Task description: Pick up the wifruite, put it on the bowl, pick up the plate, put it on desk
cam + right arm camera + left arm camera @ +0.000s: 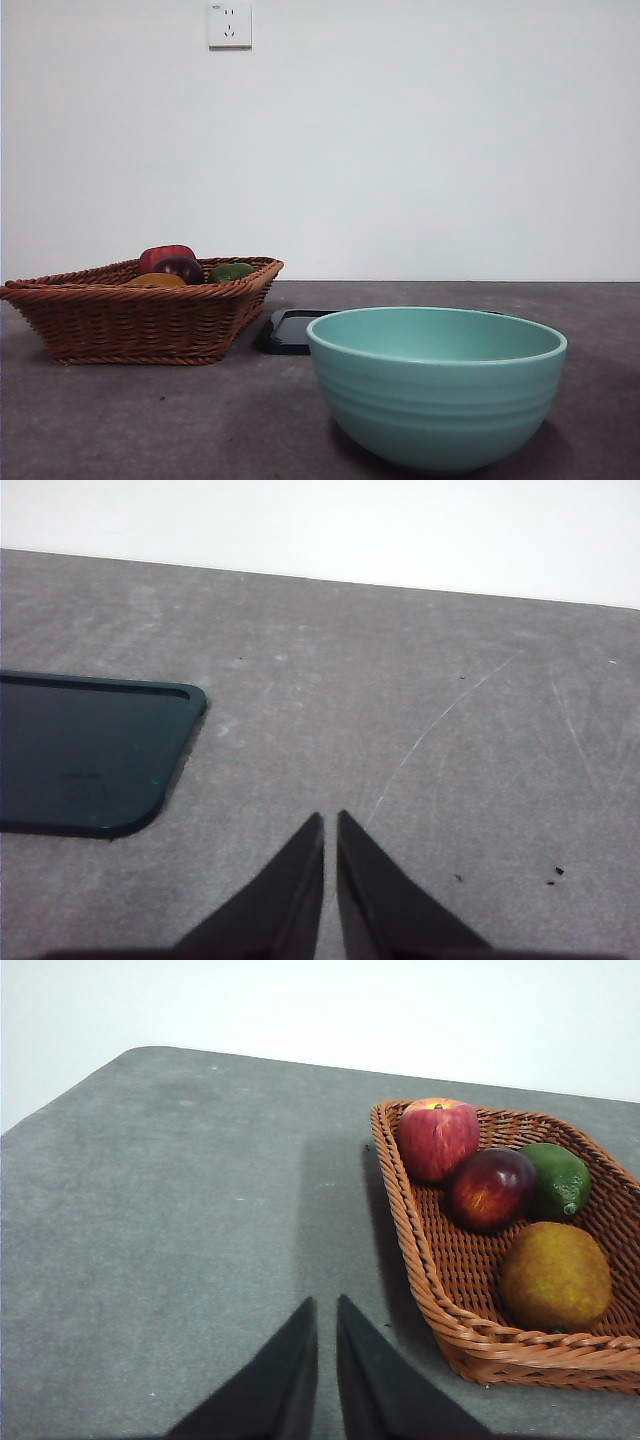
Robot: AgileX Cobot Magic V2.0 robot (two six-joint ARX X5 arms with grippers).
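I count four fruits in one wicker basket (140,315) at left: the wifruite (556,1276), one red apple (438,1137), one purple fruit (490,1188), one green fruit (556,1180). One bowl (436,388) sits lower right on the table (150,420), one dark plate (85,752) behind it. Both the left claw (326,1305) and right claw (330,820) are pressed together, holding nothing.

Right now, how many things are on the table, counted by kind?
Fruits in the wicker basket: 4, namely the red apple, dark purple-red fruit, green fruit and orange-yellow wifruite
Baskets: 1
Bowls: 1, the mint-green bowl
Dark flat plates: 1, the plate
Total: 7
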